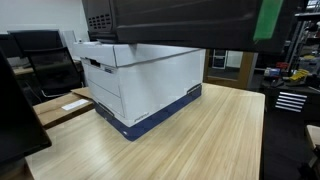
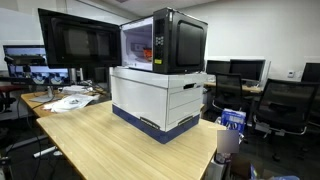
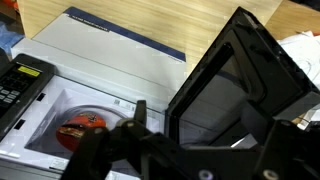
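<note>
Blurred dark jaws, open and empty, beside open microwave door [image 3: 235, 85], red item [image 3: 80, 130] within.

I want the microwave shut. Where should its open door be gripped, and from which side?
Grip the microwave door at its free edge, farthest from the hinged side, coming from its outer face. It stands swung wide off the cavity, opposite the control panel, so that edge probably gives most leverage.
</note>
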